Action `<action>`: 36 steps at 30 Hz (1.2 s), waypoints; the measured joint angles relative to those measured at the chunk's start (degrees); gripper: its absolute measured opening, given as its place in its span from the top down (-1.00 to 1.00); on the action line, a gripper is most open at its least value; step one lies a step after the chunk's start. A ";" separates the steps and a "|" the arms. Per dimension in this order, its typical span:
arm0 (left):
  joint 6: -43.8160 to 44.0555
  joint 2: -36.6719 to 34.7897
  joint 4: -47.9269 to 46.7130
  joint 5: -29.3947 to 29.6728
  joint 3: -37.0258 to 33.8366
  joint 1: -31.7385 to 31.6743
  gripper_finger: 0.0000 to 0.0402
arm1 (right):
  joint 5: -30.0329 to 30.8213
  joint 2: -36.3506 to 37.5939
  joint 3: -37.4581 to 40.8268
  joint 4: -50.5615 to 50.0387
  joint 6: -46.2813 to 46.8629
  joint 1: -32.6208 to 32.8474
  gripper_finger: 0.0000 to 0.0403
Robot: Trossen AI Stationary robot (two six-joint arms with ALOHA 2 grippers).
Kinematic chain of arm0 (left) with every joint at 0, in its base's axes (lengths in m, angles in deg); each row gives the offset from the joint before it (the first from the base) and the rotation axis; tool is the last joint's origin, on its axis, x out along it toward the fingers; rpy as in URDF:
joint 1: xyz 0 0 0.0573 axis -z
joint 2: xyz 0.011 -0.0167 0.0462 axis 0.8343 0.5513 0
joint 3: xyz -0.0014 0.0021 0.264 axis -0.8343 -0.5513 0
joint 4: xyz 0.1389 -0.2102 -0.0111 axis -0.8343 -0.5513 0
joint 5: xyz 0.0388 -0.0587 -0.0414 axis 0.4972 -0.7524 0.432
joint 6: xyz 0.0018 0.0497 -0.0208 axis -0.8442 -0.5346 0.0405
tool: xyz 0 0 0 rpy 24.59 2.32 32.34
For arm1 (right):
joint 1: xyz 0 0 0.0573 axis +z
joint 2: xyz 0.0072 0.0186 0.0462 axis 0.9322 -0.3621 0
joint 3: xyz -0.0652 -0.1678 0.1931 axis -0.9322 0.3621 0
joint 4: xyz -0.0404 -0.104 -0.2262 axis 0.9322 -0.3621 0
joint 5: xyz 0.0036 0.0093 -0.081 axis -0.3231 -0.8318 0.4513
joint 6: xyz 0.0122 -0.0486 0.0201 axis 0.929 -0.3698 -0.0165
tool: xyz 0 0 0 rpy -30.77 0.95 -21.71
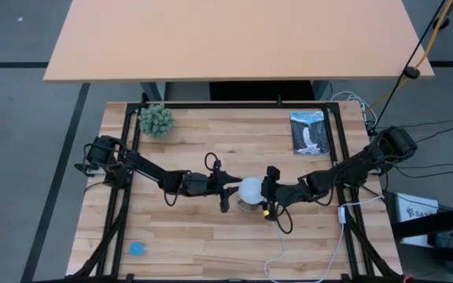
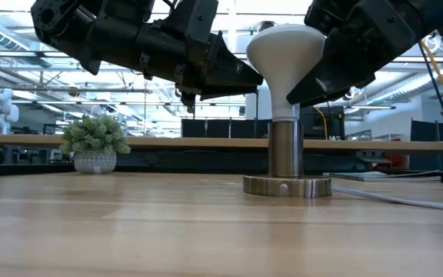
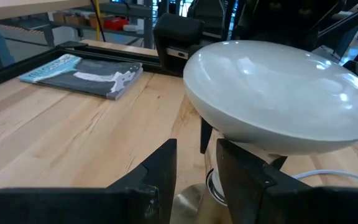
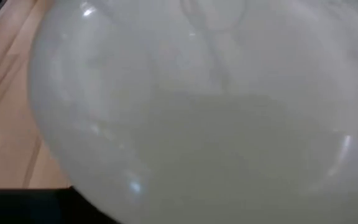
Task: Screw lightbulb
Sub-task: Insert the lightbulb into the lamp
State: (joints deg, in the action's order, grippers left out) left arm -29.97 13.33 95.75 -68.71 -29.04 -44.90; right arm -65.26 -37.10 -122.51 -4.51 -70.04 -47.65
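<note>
The lightbulb [image 2: 286, 54] stands upright in the middle of the low view, its neck down in a metal socket [image 2: 286, 158] whose round base lies flat on the wooden table [image 2: 129, 223]. In the high view it is the white dome just below the centre of the frame, between the two arms.

The right hand [image 1: 267, 191] is pressed against the dome from the right of the frame. Its camera shows mostly white glass, so I cannot tell if it is clenched or released. The left hand [image 3: 196, 168] is just beside the bulb, low near the neck. Its fingers look nearly closed with nothing between them.

I judge the bulb to be light, hollow, stiff and fragile, with a smooth surface that can slip. The wide dome looks like the best place to hold it, with soft pressure on two opposite sides. The narrow neck gives little room above the socket.
</note>
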 joint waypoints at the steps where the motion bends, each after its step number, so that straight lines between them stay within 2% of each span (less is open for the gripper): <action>1: 0.03 0.00 0.01 0.00 0.00 0.00 0.42 | -0.02 0.00 0.00 -0.03 0.00 0.00 -0.14; 20: 0.11 0.00 1.76 0.07 0.00 0.00 0.42 | -1.36 0.00 0.00 -0.42 0.26 0.00 -0.10; 36: 0.15 0.02 -2.60 0.07 -0.04 -0.11 0.42 | -1.35 1.75 0.00 -3.48 1.49 0.00 -0.10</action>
State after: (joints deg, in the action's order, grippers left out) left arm -29.81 13.35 93.15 -68.64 -29.08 -45.01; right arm -66.60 -35.34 -122.51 -7.98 -68.55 -47.65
